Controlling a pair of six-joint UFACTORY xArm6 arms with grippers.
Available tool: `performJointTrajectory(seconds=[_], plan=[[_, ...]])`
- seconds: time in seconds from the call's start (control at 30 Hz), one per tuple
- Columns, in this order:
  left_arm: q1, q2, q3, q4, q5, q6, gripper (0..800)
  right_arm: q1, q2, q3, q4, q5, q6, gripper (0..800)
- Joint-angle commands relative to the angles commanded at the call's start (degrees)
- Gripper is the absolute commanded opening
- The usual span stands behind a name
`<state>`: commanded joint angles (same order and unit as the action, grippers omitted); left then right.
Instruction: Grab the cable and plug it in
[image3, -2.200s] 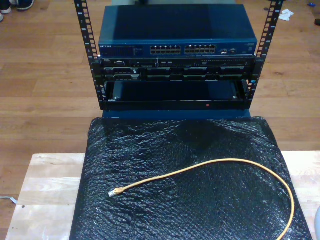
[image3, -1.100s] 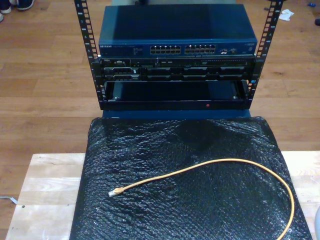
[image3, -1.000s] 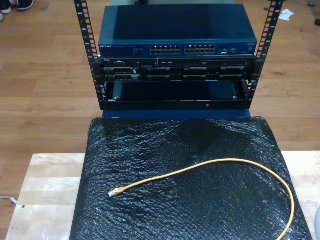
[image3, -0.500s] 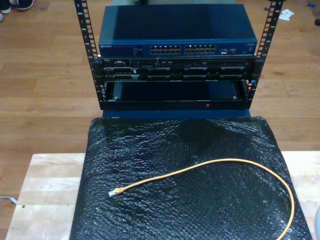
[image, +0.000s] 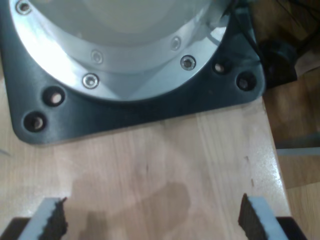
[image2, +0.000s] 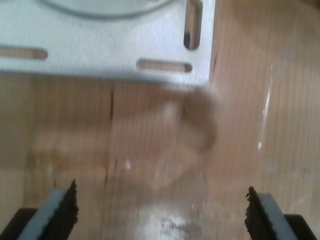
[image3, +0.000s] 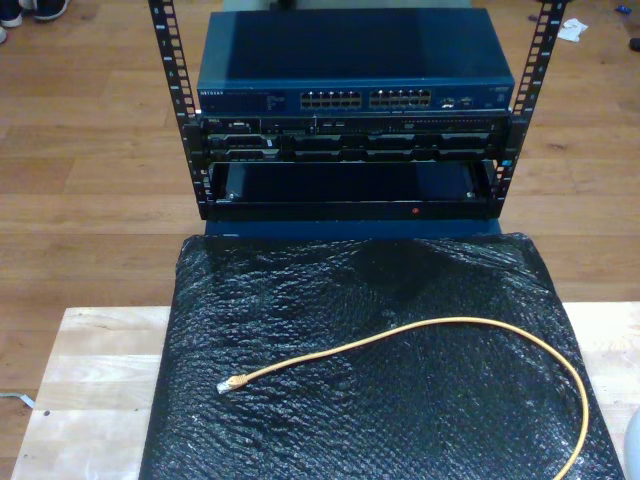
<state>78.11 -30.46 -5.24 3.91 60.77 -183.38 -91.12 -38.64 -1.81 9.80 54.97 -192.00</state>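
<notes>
The cable (image3: 440, 335) lies loose on the black bubble-wrap mat (image3: 300, 290) that covers most of the wooden desk (image3: 90, 380) in the exterior view. Its clear plug (image3: 227, 385) rests toward that view's left, and the orange-yellow cord arcs away to the right and runs off the bottom edge. Beyond the mat stands an equipment rack (image3: 180, 110) with a blue network switch (image3: 350, 60) on top; its rows of ports (image3: 365, 99) face the desk.

In the first wrist view, my first gripper (image: 152, 220) hangs with its jaws spread wide and nothing between them, over bare wood beside a dark base plate (image: 150, 107) with bolt holes.

In the second wrist view, my second gripper (image2: 160, 207) is likewise spread and empty, above pale wood near a slotted metal bracket (image2: 125, 45). The picture is blurred, so I can make out little more.

I judge the task has not yet begun: the cable is untouched and both grippers are well apart from it. The next move calls for bringing one gripper over the mat and closing on the cord just behind the plug, so the plug can be lined up with a port.
</notes>
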Motion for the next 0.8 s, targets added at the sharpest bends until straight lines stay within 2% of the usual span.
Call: performJointTrajectory(seconds=[0.37,0.57,0.8], plan=[[0.09,-0.35,-1.05,0.18,0.53,-0.18,800,0.00,-2.55,-0.26,0.00,0.62,0.35,800],[0.35,-0.26,-3.87,0.18,7.03,-0.09,800,-0.09,-3.25,-1.85,0.00,2.99,0.44,800],[0.26,-0.44,-6.86,0.26,11.16,-0.26,800,-0.09,-3.16,-3.43,0.00,5.71,0.53,800]])
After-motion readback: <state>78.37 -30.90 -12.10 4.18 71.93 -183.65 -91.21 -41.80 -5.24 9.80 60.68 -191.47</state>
